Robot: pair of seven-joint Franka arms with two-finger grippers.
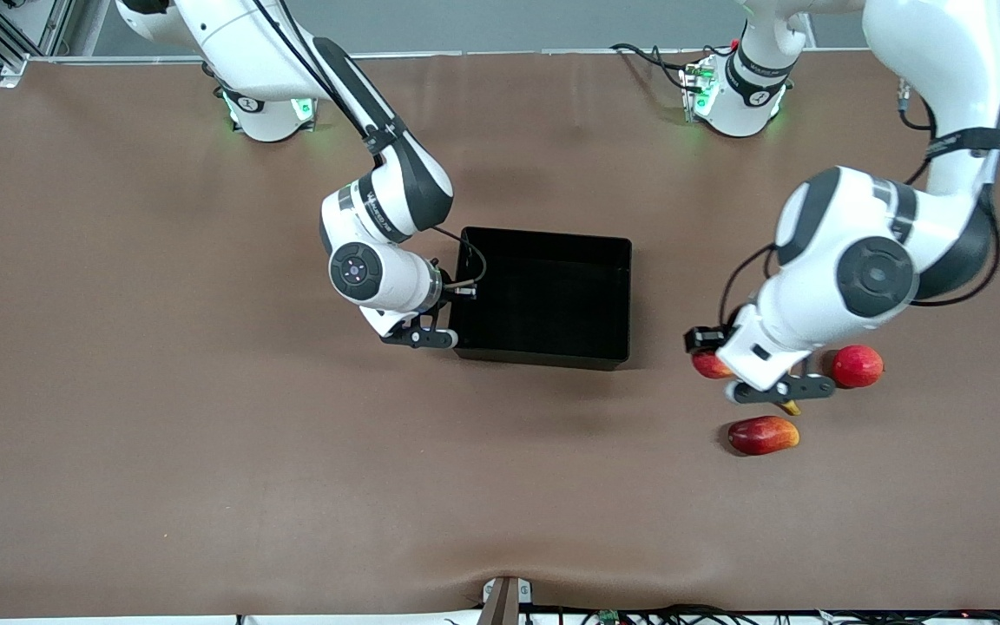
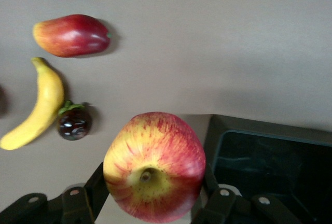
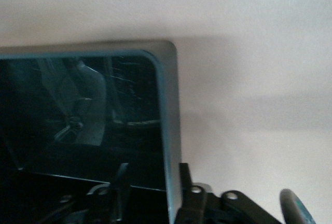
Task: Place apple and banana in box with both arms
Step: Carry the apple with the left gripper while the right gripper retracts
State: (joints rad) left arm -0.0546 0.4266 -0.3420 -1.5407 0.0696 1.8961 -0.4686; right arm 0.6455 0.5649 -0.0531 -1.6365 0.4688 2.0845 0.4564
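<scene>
Red streaked with yellow, the apple (image 2: 155, 151) sits clamped between the two black fingers of the left tool (image 2: 154, 176), stem dimple turned toward the wrist camera. A round, smooth-skinned fruit is likely gripped across its widest part so it cannot roll out. It is held over the fruit cluster toward the left arm's end of the brown matte surface (image 1: 205, 434), well apart from the box (image 1: 543, 234). The banana (image 2: 44, 107), curved and smooth, lies flat there beside a small dark fruit (image 2: 74, 124) and an elongated red-orange one (image 2: 72, 35). The right tool (image 1: 420, 337) hangs at a corner of the glossy black box, fingers apart and empty (they seem to straddle the low wall, though touching or not I cannot tell).
</scene>
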